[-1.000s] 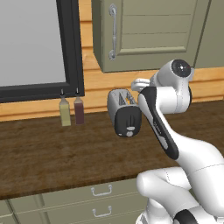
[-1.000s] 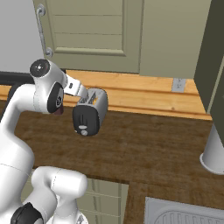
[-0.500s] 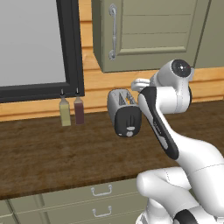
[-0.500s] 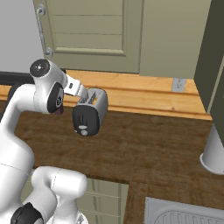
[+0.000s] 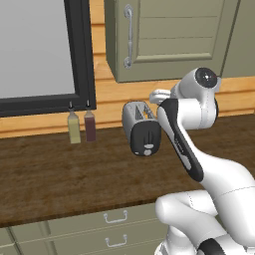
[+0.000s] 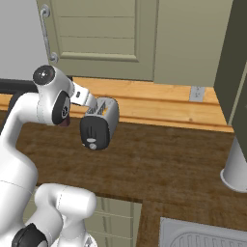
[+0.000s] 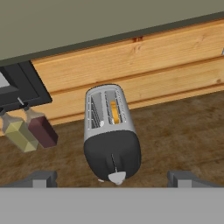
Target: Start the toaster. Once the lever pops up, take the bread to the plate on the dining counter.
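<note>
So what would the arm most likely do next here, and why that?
Probably ease the hand down toward the lever on the toaster's black end panel. The gripper is open and hovers above that end, touching nothing. The bread already sits in one slot, so pressing the lever down seems to be what is left to start the toasting.
</note>
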